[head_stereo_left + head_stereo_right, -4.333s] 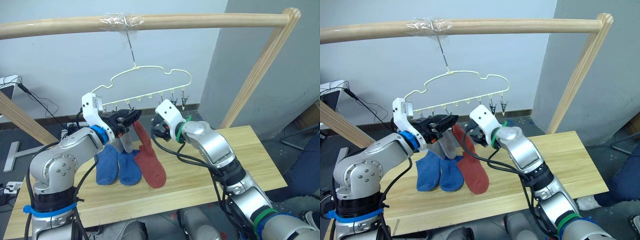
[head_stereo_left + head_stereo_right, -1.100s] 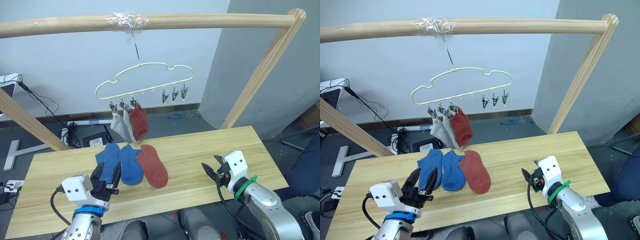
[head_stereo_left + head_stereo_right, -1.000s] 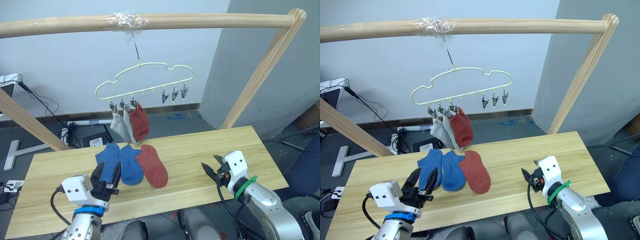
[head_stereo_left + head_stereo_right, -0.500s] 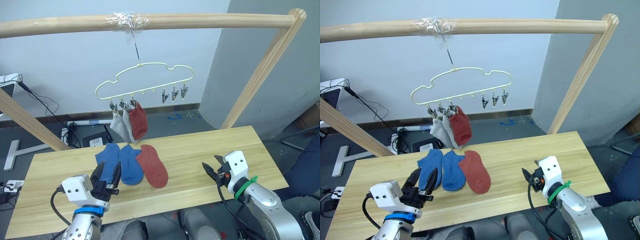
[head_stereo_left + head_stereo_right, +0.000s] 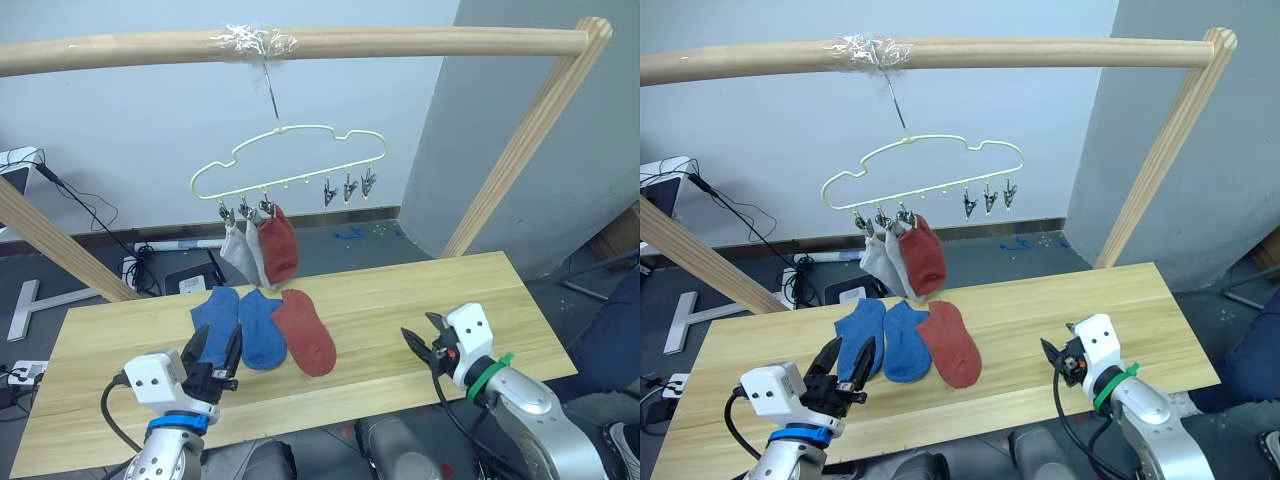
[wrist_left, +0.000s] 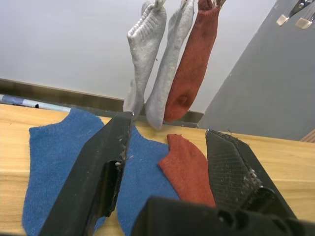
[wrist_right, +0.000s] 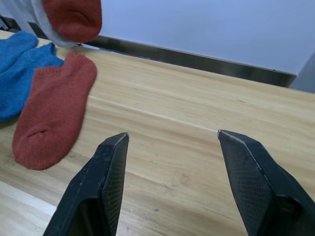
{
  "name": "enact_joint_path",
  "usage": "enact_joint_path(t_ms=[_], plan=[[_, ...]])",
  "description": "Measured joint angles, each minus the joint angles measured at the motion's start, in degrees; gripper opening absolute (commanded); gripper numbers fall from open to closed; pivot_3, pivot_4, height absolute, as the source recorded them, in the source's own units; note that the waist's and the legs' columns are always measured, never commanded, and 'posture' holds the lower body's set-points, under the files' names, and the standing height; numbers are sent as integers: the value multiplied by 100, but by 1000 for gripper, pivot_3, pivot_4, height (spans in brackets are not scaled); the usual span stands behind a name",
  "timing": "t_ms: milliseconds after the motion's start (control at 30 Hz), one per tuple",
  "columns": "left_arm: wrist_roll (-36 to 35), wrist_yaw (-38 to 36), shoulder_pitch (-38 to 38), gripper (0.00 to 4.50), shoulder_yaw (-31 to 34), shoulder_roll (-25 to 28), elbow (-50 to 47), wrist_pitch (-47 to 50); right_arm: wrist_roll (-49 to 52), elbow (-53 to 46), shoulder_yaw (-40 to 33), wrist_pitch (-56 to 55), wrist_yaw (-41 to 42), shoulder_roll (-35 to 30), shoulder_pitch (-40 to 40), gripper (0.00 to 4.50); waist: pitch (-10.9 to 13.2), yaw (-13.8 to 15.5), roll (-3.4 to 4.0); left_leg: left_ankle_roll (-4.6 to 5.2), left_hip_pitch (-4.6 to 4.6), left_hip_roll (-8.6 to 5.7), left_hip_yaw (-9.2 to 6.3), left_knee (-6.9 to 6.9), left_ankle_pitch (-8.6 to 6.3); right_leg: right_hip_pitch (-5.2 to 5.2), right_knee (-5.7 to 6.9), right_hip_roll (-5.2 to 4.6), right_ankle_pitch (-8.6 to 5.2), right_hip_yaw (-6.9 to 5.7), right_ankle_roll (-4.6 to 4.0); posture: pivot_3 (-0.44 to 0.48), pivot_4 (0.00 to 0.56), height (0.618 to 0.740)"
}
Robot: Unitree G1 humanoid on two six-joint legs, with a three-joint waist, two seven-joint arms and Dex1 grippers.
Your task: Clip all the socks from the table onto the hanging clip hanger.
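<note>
- Pale cream wire forms the clip hanger (image 5: 290,158), which hangs by its hook from a round wooden pole (image 5: 300,44) above the table (image 5: 400,290).
- Three of its six clips are filled, all at its left end: two grey socks (image 5: 240,256) side by side, then one red sock (image 5: 279,243) touching them.
- The three clips (image 5: 346,188) at the hanger's right end hang empty.
- Three socks are left on the table, directly below the hanging ones: two blue socks (image 5: 240,324) lying edge to edge and a second red sock (image 5: 304,331) just right of them, touching the nearer blue one.
- By my reckoning the task is about half done, with three socks yet to clip.
- The left gripper (image 5: 211,352) hovers at the table's near edge, just in front of the blue socks. Its fingers are about half open and hold nothing.
- The right gripper (image 5: 420,343) sits low over bare wood, well to the right of the red sock on the table. Its fingers are also about half open, empty and touching nothing.
</note>
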Motion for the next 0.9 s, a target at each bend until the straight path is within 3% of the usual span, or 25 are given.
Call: enact_joint_path(t_ms=[900], plan=[[68,123,145,2703,-33,-73,-22,-6,3,332,206,-157,160,-55,-344,2984,-100,290,0,0,3,-2,3,6,0,3,4,1,5,-6,6,-136,143,740]])
